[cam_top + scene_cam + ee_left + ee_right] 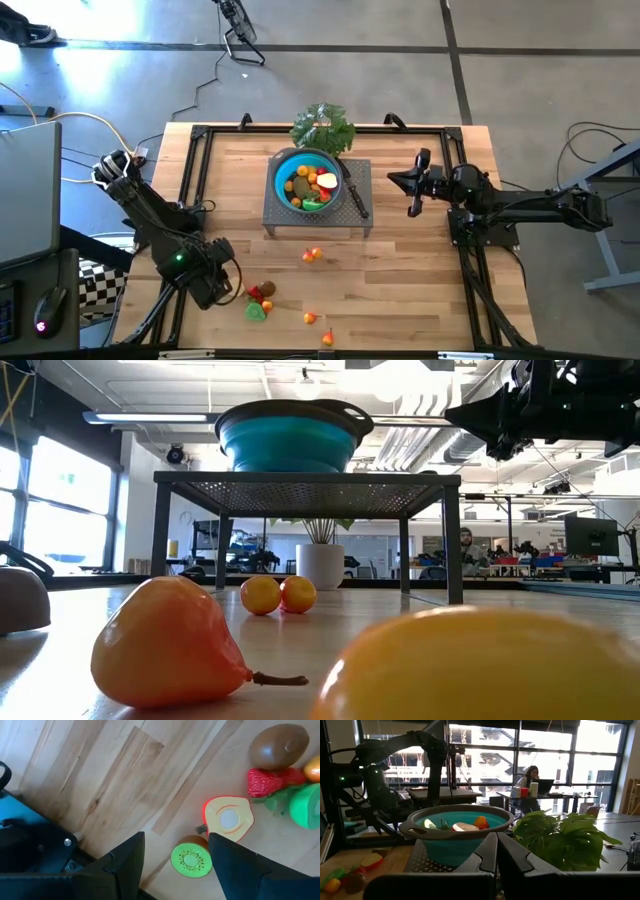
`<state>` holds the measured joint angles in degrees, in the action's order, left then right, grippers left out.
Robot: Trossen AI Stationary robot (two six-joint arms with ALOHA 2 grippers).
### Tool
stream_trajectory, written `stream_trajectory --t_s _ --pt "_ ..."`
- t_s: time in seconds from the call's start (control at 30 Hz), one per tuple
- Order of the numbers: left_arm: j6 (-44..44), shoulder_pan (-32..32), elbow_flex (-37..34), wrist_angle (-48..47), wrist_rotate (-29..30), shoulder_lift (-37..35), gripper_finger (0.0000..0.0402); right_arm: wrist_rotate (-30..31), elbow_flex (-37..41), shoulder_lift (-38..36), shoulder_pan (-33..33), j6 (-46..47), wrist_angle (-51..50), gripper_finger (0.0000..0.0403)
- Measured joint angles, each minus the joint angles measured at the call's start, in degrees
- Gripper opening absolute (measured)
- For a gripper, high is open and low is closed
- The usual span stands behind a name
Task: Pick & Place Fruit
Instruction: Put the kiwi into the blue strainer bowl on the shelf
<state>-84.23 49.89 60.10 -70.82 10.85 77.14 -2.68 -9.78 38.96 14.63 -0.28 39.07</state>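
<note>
My left gripper (pixel 176 837) points down, open, above a green kiwi slice (pixel 191 861) near the table's front left; it touches nothing. Beside the slice lie a red-rimmed cream slice (pixel 228 818), a strawberry (pixel 267 781), a brown kiwi (pixel 279 746) and a green piece (pixel 307 807). In the high view this gripper (pixel 225 285) is left of that cluster (pixel 260 292). A blue bowl (pixel 307 180) holding several fruits sits on a grey mesh stand (pixel 318 215). My right gripper (pixel 415 183) waits shut, raised, to the right of the bowl.
More fruits lie on the wood: a pair (pixel 313 255) in front of the stand, and two (pixel 311 318) (pixel 327 338) near the front edge. A leafy green bunch (pixel 323 127) is behind the bowl. A black-handled knife (pixel 354 195) lies on the stand. A black frame (pixel 190 170) borders the table.
</note>
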Motion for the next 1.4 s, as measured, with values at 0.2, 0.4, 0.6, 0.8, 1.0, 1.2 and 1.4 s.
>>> stream_trajectory --t_s 0.2,0.4,0.6,0.8,1.0,1.2,1.4 --pt "0.0 0.0 0.0 0.9 2.8 0.0 0.0212 0.0 0.0 0.0 0.0 2.1 0.0 0.0002" --pt "0.0 0.0 0.0 0.6 2.4 0.0 0.0212 0.0 0.0 0.0 0.0 2.2 -0.1 0.0002" --pt "1.8 0.0 0.0 -0.1 0.1 0.0 0.0212 0.0 0.0 0.0 0.0 2.2 -1.2 0.0002" --pt "6.6 0.0 0.0 0.0 0.1 0.0 0.0227 0.0 0.0 0.0 0.0 2.1 -1.9 0.0002" --pt "9.3 0.0 0.0 1.2 -0.7 0.0 0.0287 0.0 0.0 0.0 0.0 2.1 -2.5 0.0002" --pt "13.0 0.0 0.0 3.1 -4.3 0.0 0.0325 1.3 0.0 0.0 0.0 2.0 -2.5 0.0002" --pt "19.7 0.0 0.1 5.4 -4.8 1.0 0.0329 1.3 0.0 0.0 0.0 2.0 -4.5 0.0002"
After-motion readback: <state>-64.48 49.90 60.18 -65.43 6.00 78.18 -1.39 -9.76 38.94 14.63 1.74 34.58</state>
